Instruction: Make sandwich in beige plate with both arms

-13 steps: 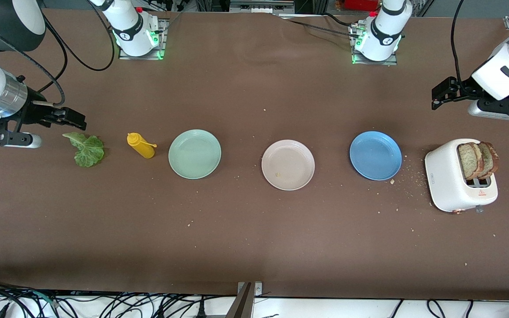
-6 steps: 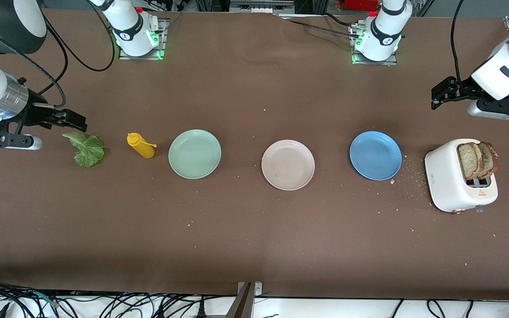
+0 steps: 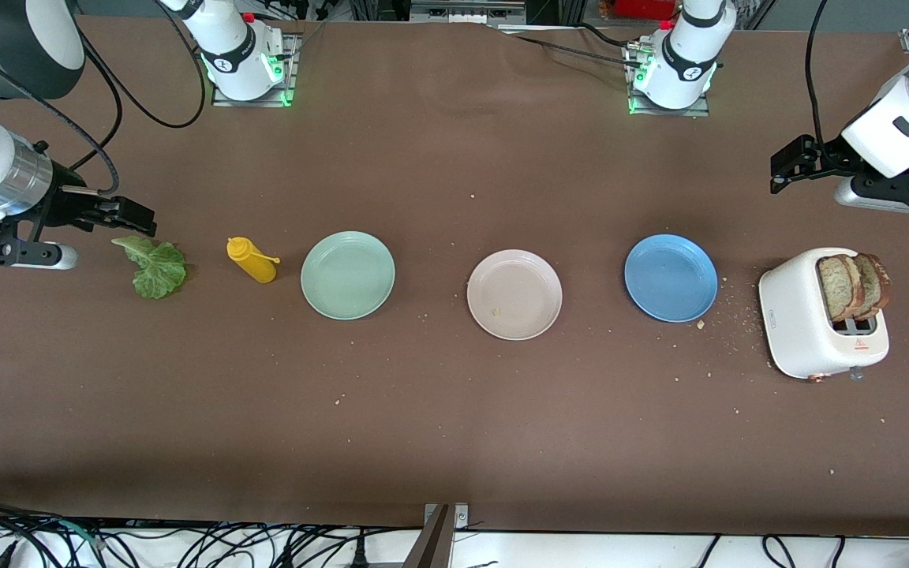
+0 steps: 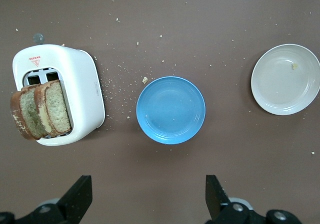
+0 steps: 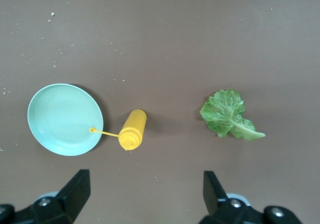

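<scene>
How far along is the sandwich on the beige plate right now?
Done: nothing yet. The beige plate holds only a crumb.
In hand: nothing. The left gripper hangs open above the table near the toaster; the right gripper is open by the lettuce.
Left: both bread slices sit in the toaster and the lettuce lies on the table; all must go onto the plate.

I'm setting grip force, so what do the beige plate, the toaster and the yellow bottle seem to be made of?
Beige plate: probably matte plastic or melamine; its soft, even sheen leaves ceramic possible. Toaster: white shell, apparently plastic or painted metal, with a faintly speckled satin surface. Yellow bottle: likely soft squeeze plastic, judging by its uniform colour and thin nozzle.
</scene>
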Controlling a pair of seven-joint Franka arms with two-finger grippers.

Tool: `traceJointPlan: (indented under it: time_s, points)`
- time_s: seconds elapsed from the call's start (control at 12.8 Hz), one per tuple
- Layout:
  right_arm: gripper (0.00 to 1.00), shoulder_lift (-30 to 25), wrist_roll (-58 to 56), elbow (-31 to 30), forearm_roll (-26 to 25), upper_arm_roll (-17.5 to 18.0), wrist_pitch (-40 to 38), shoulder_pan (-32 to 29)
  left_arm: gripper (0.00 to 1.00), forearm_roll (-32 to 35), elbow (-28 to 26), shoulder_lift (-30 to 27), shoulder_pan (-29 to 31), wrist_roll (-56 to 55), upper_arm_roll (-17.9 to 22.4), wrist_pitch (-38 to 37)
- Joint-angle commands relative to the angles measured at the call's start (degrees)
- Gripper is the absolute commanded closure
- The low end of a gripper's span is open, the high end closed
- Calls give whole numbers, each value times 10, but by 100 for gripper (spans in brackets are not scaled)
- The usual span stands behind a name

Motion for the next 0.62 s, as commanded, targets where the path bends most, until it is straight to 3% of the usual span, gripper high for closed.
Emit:
traceJointPlan:
  time_s: [0.0, 0.55]
  points:
    - [0, -2, -4, -2, -6, 2, 4, -4, 0, -8, 13, 2, 1, -2, -2, -15]
    - [0, -1, -4, -2, -6, 3, 8, -4, 0, -7, 22, 5, 0, -2, -1, -17]
